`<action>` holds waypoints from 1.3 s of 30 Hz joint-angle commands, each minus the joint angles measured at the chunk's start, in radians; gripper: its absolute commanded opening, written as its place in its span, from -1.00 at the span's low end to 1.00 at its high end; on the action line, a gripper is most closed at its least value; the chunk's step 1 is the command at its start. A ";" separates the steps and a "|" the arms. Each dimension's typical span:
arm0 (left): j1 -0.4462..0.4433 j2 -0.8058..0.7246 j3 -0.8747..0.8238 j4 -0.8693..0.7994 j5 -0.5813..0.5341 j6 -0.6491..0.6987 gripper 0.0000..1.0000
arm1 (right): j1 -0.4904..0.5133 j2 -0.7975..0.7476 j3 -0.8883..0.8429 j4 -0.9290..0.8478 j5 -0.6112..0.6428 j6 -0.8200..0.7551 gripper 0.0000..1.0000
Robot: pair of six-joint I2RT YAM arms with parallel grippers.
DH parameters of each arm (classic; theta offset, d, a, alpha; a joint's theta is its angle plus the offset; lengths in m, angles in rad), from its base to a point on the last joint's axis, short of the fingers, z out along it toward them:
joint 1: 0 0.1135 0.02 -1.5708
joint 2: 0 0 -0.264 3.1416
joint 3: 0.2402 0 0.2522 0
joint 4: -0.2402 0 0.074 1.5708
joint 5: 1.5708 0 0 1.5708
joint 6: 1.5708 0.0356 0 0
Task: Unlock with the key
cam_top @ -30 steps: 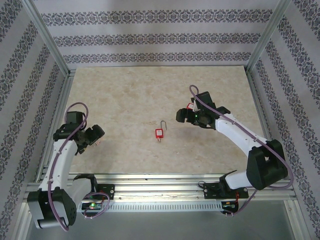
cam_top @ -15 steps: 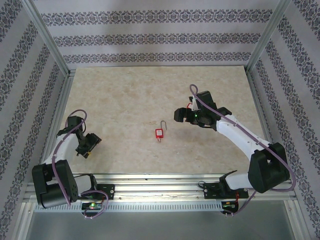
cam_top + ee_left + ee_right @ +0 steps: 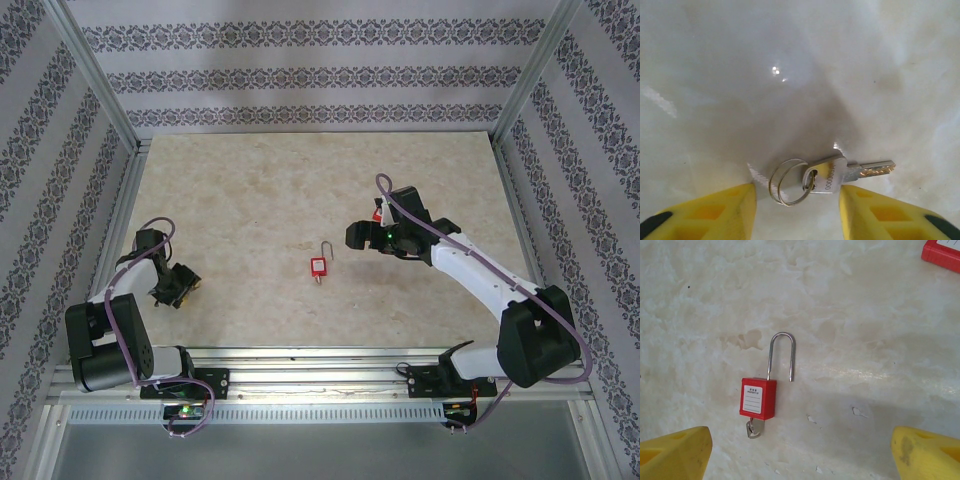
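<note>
- Two arms are seen in the top view, one at the lower left of the frame and one at the right.
- The left gripper (image 3: 797,194) is lowered to the table (image 3: 250,190) at the lower left of the top view. Its two yellow fingers (image 3: 715,212) are held partly apart.
- One ringed key (image 3: 840,172) lies flat between those fingers, low in the left wrist view, with its blade pointed right. No grasp on it is seen. One wire ring (image 3: 771,184) is threaded through its head.
- One red padlock (image 3: 758,399) lies just below the centre of the top view, well apart from both grippers. Its shackle (image 3: 782,334) is seated by one leg, and the other leg hangs free beside the body.
- A second key, the inserted key (image 3: 754,429), is seen at the padlock's bottom end.
- The right gripper (image 3: 800,442) is held wide open and empty, right of centre in the top view.
- One red item (image 3: 941,254) is cut off at the upper right of the right wrist view, and what it is cannot be told.
</note>
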 commanded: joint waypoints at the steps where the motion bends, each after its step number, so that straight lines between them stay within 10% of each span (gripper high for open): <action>1: 0.007 0.031 -0.017 0.098 0.048 0.001 -0.22 | 0.010 -0.030 -0.008 0.002 -0.011 0.005 0.83; 16: 0.006 -0.053 0.007 0.092 0.197 0.107 -0.98 | 0.141 -0.048 -0.013 0.029 0.006 0.057 0.83; 31: -0.058 -0.444 -0.023 0.120 0.438 -0.006 -1.00 | 0.292 0.040 -0.055 0.339 -0.095 0.247 0.82; 39: -0.324 -0.416 0.068 0.263 0.392 -0.028 -1.00 | 0.290 0.089 -0.043 0.518 -0.180 0.519 0.83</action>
